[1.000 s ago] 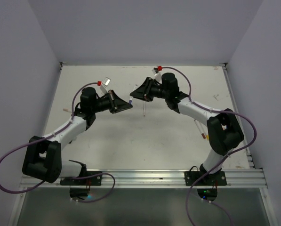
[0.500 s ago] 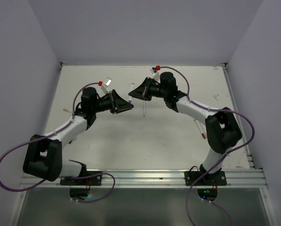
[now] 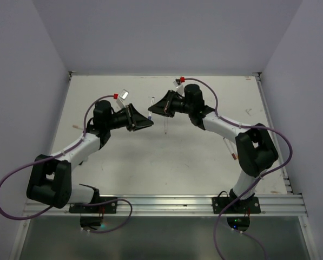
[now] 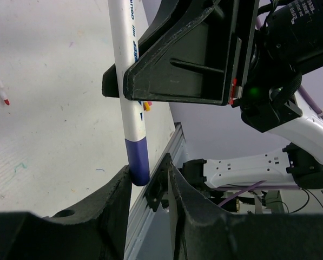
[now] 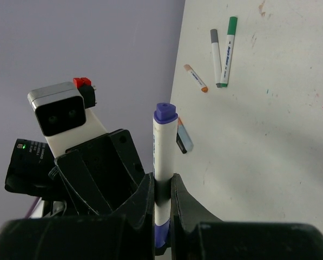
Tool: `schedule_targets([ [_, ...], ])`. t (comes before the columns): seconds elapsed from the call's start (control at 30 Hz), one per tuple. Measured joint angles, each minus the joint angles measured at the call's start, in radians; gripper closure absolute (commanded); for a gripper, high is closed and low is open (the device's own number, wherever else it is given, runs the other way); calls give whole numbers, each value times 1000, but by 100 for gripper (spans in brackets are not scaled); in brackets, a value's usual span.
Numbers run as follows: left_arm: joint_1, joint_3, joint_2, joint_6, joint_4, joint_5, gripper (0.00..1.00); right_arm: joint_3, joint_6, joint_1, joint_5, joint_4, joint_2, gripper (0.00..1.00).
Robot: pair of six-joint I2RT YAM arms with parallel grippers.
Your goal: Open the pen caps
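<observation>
Left wrist: purple pen cap just inside parted left gripper.

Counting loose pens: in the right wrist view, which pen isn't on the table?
The purple-capped pen, clamped in the right gripper; the green-capped pen, grey-capped pen and orange-tipped pen lie flat.
</observation>
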Motion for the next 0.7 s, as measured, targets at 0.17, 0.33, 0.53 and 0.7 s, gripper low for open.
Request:
schedule_targets([
  [0.17, 1, 0, 10, 0, 0, 5, 65, -12, 4, 1, 0, 2, 0, 100],
  [0.33, 3, 0, 14, 0, 0, 6, 64, -25, 8, 8, 0, 8, -8, 100],
  [0.53, 10, 0, 14, 0, 2, 6, 66, -40, 8, 15, 0, 10, -22, 100],
  [0.7, 13, 0, 14, -2, 8, 7, 73, -40, 8, 20, 0, 10, -22, 100],
])
